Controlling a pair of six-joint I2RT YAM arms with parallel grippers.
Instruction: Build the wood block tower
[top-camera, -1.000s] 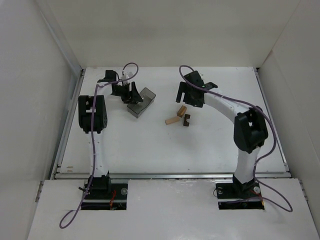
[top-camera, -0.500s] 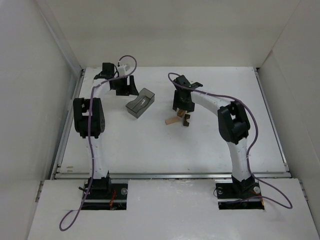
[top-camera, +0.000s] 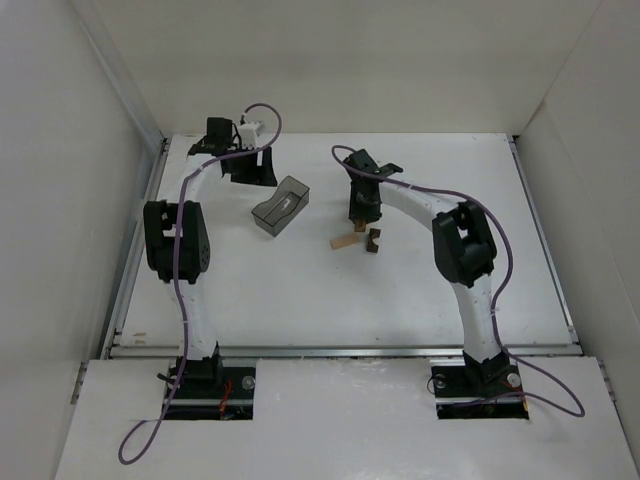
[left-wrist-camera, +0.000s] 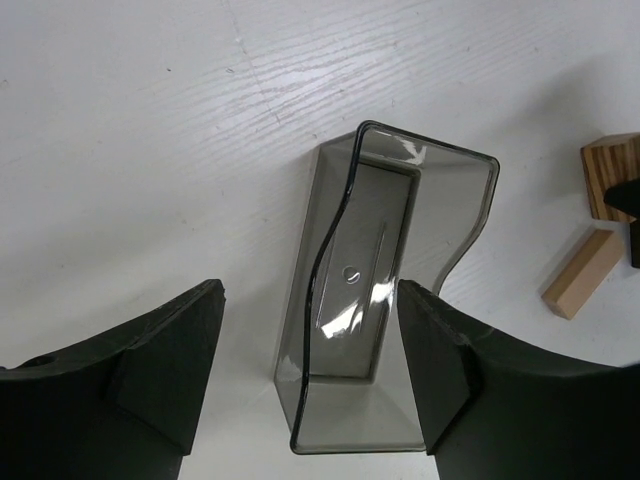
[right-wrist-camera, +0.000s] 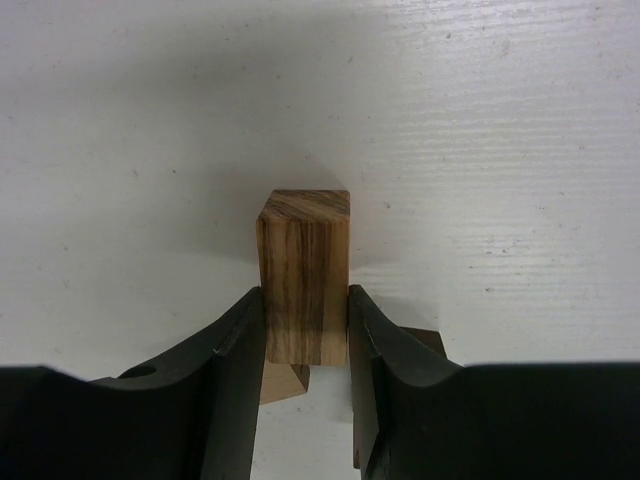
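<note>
Three blocks, no tower yet: light tan block (top-camera: 345, 241) and dark block (top-camera: 373, 240) lie loose on the table (top-camera: 300, 300), centre of top view, right of the grey bin (top-camera: 280, 208). Since 1 s ago the R arm (top-camera: 460, 245) dropped. R jaws now clamp the striped block (right-wrist-camera: 305, 285), so pick underway, stacking next. L arm (top-camera: 168, 240) pulled back toward upper left, off the bin; L jaws gape, empty.

Two white arms (top-camera: 192, 310), black joints (top-camera: 172, 240) and jaws, purple cables (top-camera: 265, 105) (loosely looped)
</note>
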